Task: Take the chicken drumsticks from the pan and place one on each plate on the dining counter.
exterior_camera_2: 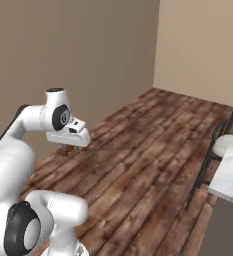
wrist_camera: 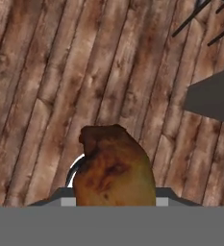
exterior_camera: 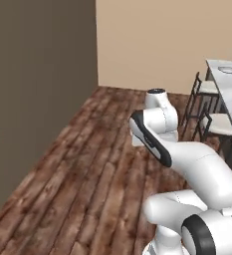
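Overhead, no bench lies beneath the arm: a wooden plank floor [exterior_camera: 87, 179] is spread under it, so this moment is judged to be a carry between the pan and the plates. At the far right of the left base view the dining bench [exterior_camera: 227, 87] is seen, a marble slab with dark-framed chairs [exterior_camera: 207, 107] drawn up along its near edge; a pale plate [exterior_camera: 230, 69] rests on its far end, apparently bare and waiting for a piece. The white arm [exterior_camera_2: 18, 145] is folded close to its own body, most likely so the load is kept steady and clear of the chairs during the drive. The gripper [exterior_camera_2: 67, 148] is pointed down at the floor and is clamped on a chicken drumstick [wrist_camera: 114, 168], whose browned bulk is held between the jaws just under the hand. The drumstick is thus held in the air over the floor, well apart from the plate.
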Motion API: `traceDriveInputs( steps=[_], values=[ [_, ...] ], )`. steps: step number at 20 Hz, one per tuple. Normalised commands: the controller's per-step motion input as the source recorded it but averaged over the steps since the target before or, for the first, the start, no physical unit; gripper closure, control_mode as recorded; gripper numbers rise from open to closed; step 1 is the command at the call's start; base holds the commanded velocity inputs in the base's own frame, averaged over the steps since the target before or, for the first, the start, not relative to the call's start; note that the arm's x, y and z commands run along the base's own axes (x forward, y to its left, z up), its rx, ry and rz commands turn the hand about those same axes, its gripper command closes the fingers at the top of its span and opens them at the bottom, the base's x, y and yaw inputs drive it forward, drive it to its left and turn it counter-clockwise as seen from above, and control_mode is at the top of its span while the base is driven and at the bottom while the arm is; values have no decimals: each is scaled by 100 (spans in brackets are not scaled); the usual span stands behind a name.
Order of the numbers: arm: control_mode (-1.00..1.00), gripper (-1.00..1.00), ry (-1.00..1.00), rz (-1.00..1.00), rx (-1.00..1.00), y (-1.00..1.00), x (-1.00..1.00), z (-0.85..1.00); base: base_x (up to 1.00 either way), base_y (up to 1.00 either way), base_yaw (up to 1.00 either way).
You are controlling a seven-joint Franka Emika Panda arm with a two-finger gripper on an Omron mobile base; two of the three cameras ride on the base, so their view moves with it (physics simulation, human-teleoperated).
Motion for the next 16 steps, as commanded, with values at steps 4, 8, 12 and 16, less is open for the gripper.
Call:
traceDriveInputs(
  steps=[4, 8, 12, 16],
  values=[
    [100, 100, 0, 0, 0, 0, 0, 0, 81, 47, -58],
    [100, 100, 0, 0, 0, 0, 0, 0, 79, 45, -60],
    [100, 100, 0, 0, 0, 0, 0, 0, 77, 45, -62],
    [100, 100, 0, 0, 0, 0, 0, 0, 75, 48, -64]
  ],
)
